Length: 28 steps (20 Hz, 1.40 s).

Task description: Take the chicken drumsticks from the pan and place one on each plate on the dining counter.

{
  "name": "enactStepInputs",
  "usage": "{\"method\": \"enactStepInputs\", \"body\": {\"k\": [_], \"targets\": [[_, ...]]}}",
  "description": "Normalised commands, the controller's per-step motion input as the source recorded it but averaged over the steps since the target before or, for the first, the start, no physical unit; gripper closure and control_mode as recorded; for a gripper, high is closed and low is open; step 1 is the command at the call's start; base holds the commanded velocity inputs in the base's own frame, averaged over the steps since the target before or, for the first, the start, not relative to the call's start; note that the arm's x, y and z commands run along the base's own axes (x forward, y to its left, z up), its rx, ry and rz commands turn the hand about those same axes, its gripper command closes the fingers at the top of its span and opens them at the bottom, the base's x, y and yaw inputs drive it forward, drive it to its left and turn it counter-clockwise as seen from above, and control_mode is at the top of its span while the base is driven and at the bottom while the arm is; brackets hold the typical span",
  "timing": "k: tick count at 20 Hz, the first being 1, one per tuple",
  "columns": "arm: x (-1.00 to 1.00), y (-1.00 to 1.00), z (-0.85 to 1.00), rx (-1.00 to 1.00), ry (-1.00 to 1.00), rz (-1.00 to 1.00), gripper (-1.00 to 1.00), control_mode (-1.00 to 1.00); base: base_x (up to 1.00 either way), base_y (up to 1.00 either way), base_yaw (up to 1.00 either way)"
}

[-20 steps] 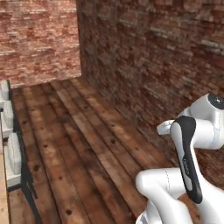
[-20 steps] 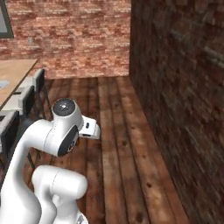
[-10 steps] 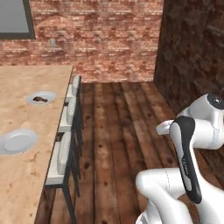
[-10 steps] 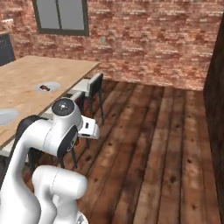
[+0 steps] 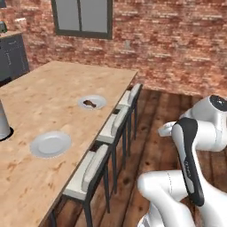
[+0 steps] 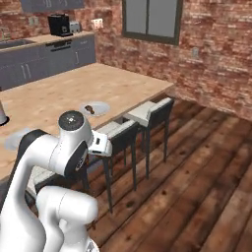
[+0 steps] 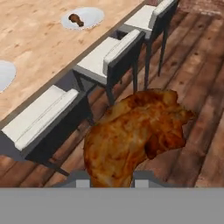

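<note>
My gripper (image 7: 111,181) is shut on a reddish-brown chicken drumstick (image 7: 135,133), which hangs over the wooden floor beside the stools. The dining counter (image 5: 48,97) lies to the left, a light wood slab. On it the far plate (image 5: 99,101) carries a second drumstick (image 5: 90,104), and the nearer plate (image 5: 51,143) is bare. From the right base, the loaded plate (image 6: 98,106) and its drumstick (image 6: 89,108) sit past my arm, which half hides the near plate (image 6: 17,138). The hand view has the far plate (image 7: 89,16) at top and the bare plate (image 7: 4,74) at its left edge. The pan is out of view.
Three pale stools with dark frames (image 5: 116,122) line the counter's near edge, between me and the plates. A grey cylinder (image 5: 3,122) stands at the counter's left. Dark cabinets (image 6: 44,59) and a brick wall with a window (image 5: 82,17) lie behind. Open wood floor (image 6: 197,162) stretches to the right.
Both base views have swung round with the base, from the brick wall and bare floor to the dining counter, its stools and plates. The arm keeps the same folded pose.
</note>
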Motion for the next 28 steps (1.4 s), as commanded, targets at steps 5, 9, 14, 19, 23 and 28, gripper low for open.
{"method": "enactStepInputs", "body": {"k": [5,9,14,19,23,28], "targets": [[0.0,0.0,0.0,0.0,0.0,0.0,1.0,1.0,0.79,-0.07,0.74],[0.0,0.0,0.0,0.0,0.0,0.0,1.0,1.0,0.58,-0.06,0.89],[0.0,0.0,0.0,0.0,0.0,0.0,1.0,1.0,0.49,0.0,0.91],[0.0,0.0,0.0,0.0,0.0,0.0,1.0,1.0,0.66,0.0,0.74],[0.0,0.0,0.0,0.0,0.0,0.0,1.0,1.0,0.52,-0.04,0.18],[0.0,0.0,0.0,0.0,0.0,0.0,1.0,1.0,0.38,0.0,0.0]]}}
